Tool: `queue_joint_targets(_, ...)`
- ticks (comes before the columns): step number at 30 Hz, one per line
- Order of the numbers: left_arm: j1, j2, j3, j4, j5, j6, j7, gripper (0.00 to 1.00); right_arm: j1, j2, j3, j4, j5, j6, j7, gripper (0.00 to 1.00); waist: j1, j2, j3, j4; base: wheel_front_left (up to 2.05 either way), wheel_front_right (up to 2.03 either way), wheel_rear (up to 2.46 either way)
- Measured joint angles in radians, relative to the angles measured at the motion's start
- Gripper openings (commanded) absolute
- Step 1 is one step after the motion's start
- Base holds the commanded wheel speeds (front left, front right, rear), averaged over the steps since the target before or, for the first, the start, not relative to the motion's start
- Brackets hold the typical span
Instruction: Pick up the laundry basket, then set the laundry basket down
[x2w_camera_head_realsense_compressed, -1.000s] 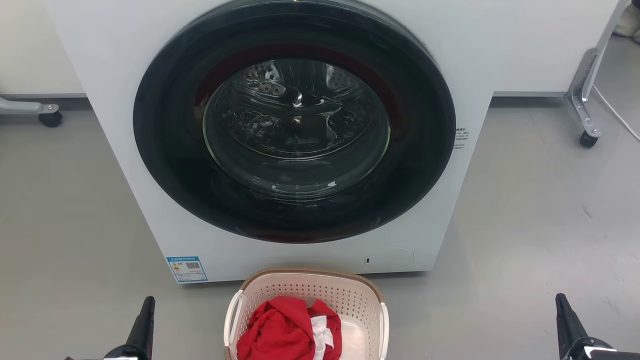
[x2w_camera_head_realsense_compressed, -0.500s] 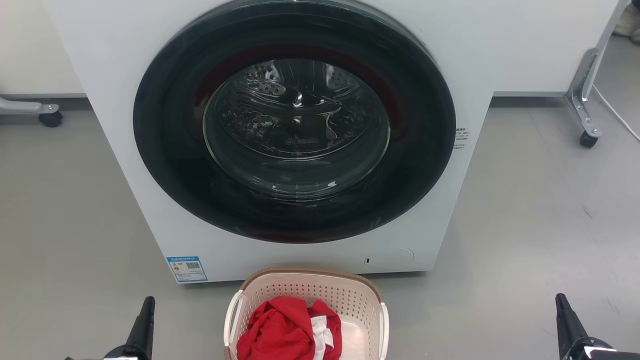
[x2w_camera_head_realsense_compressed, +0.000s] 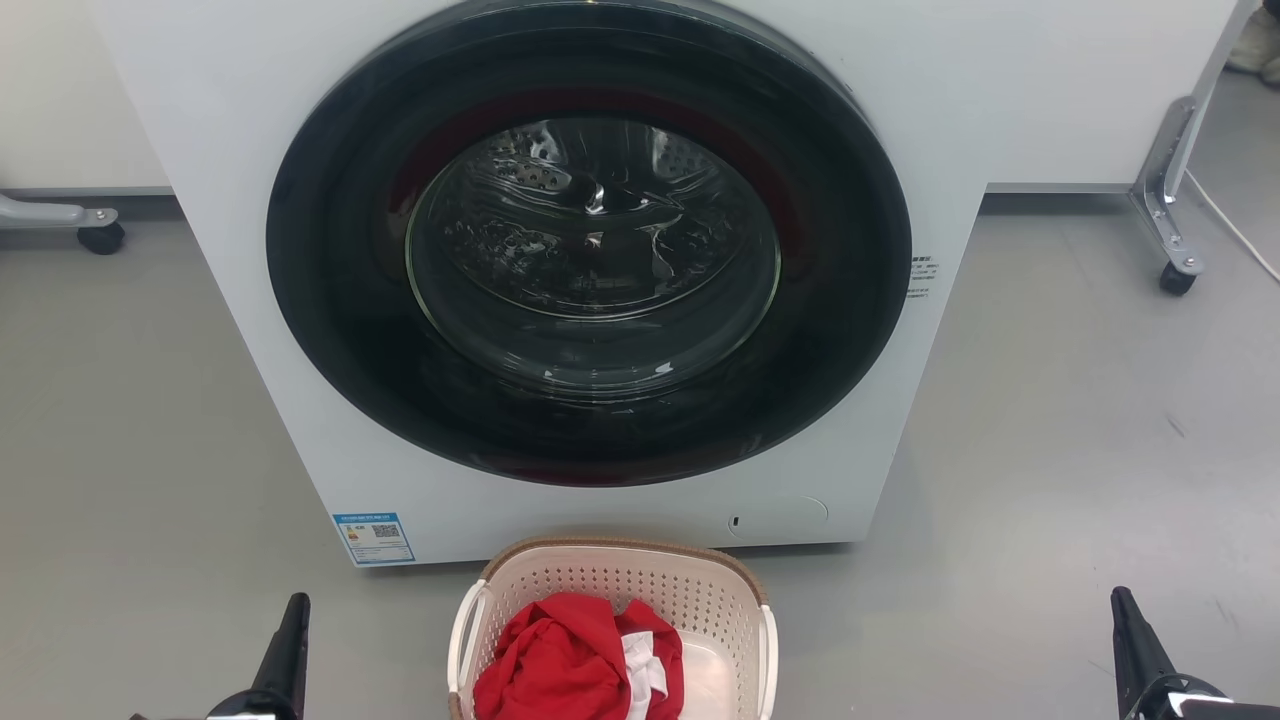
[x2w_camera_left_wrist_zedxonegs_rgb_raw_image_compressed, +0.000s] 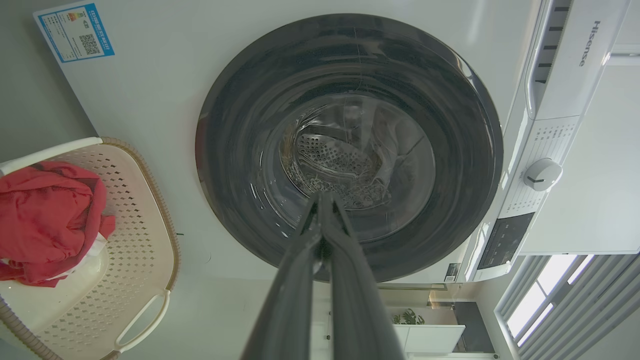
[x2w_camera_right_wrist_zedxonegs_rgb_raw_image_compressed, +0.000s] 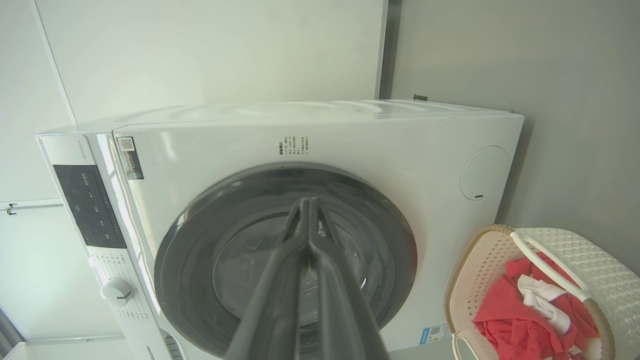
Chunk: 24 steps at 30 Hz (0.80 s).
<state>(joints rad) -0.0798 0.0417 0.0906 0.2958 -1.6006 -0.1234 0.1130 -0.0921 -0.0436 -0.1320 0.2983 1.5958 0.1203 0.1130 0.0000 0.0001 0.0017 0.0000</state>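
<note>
Nearest, left claw (x2w_camera_head_realsense_compressed: 294, 608) and right claw (x2w_camera_head_realsense_compressed: 1121, 600) both clenched, empty, flanking and well clear of laundry basket (x2w_camera_head_realsense_compressed: 620, 585). Resting on grey floor (x2w_camera_head_realsense_compressed: 1050, 450), red and white cloth (x2w_camera_head_realsense_compressed: 560, 660) inside, just before washing machine (x2w_camera_head_realsense_compressed: 1000, 80); round door (x2w_camera_head_realsense_compressed: 590, 240) closed beyond.

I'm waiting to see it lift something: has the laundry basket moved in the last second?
No. The laundry basket sits in the same spot before the washing machine, just right of its blue label, as a second ago.
</note>
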Motion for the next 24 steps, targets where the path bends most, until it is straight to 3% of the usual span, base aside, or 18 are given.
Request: queue_joint_targets(24, 0.000, 0.000, 0.000, 0.000, 0.000, 0.000, 0.000, 0.00, 0.000, 0.000, 0.000, 0.000, 0.000, 0.000, 0.000, 0.00, 0.0000, 0.0000, 0.000, 0.000, 0.00, 0.00, 0.00)
